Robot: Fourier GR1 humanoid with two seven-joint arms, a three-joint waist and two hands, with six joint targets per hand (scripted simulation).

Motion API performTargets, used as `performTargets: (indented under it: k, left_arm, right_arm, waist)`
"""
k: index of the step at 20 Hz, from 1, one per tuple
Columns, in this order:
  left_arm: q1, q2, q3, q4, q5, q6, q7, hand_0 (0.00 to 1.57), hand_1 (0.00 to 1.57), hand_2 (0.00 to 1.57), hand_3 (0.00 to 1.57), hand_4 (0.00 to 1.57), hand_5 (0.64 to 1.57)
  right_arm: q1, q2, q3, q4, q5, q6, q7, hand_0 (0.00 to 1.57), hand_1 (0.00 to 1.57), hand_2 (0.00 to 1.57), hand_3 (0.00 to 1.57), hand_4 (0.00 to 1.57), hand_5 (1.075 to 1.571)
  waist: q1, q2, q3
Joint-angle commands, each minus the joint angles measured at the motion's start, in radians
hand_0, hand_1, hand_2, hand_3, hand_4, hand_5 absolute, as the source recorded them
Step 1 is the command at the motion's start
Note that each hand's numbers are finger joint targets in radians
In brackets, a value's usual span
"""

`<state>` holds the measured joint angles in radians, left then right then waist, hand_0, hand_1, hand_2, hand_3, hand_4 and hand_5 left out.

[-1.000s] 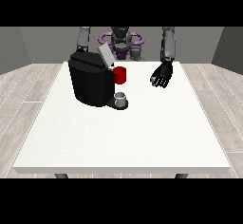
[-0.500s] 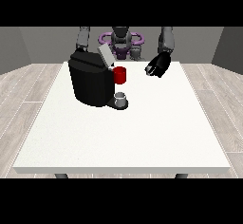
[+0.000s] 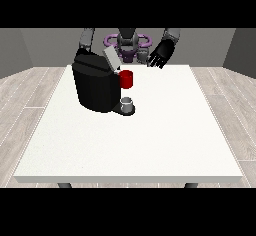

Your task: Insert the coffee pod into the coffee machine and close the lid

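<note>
The black coffee machine (image 3: 96, 86) stands on the table's back left part. Its grey lid (image 3: 111, 58) is tilted up, open. A red round holder (image 3: 126, 79) juts from the machine's front, and I cannot make out a pod in it. Below it a small grey cup-like piece (image 3: 128, 103) sits on the machine's base. The hand at the view's right (image 3: 159, 56) hangs in the air above the table's back edge, right of the lid and apart from it, fingers spread and holding nothing. The other arm (image 3: 86, 40) runs down behind the machine, which hides its hand.
The white table (image 3: 150, 140) stretches wide in front of and to the right of the machine. The robot's torso (image 3: 128, 42) stands just behind the back edge.
The hand at the view's right has risen and drifted towards the view's left, closer to the open lid. The machine, lid and grey piece have not moved.
</note>
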<state>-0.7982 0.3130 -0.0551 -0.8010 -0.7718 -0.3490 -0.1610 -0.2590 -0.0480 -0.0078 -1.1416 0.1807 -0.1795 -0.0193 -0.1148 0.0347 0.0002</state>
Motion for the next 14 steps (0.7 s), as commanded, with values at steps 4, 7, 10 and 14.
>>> performTargets:
  k: [4,7,10,14]
  left_arm:
    - [-0.124,0.019,0.043,-0.022,0.011,-0.07,0.04,1.34,1.34,1.37,1.35,0.56,1.571]
    - [-0.192,0.012,0.124,0.015,0.059,-0.063,0.109,0.98,0.98,1.2,1.37,0.51,1.571]
    - [-0.237,0.095,0.178,0.055,0.084,-0.103,0.086,1.23,1.23,1.26,1.27,0.5,1.571]
    - [-0.343,0.097,0.192,0.062,0.084,-0.112,0.138,1.26,1.26,1.29,1.27,0.49,1.571]
  right_arm:
    - [0.022,0.046,0.044,-0.011,-0.015,-0.017,-0.082,0.0,0.0,0.0,0.0,0.0,1.571]
    - [-0.02,0.025,0.028,-0.056,-0.009,0.012,-0.062,0.0,0.0,0.0,0.0,0.0,1.571]
    - [-0.004,0.016,0.045,-0.108,0.002,0.018,-0.043,0.0,0.0,0.0,0.0,0.0,1.571]
    - [-0.097,0.023,0.028,-0.125,-0.004,0.004,-0.006,0.0,0.0,0.0,0.0,0.0,1.571]
  waist:
    - [-0.04,0.024,0.0001]
    - [-0.097,0.047,-0.0001]
    - [-0.149,0.073,-0.0004]
    - [-0.16,0.123,-0.0001]
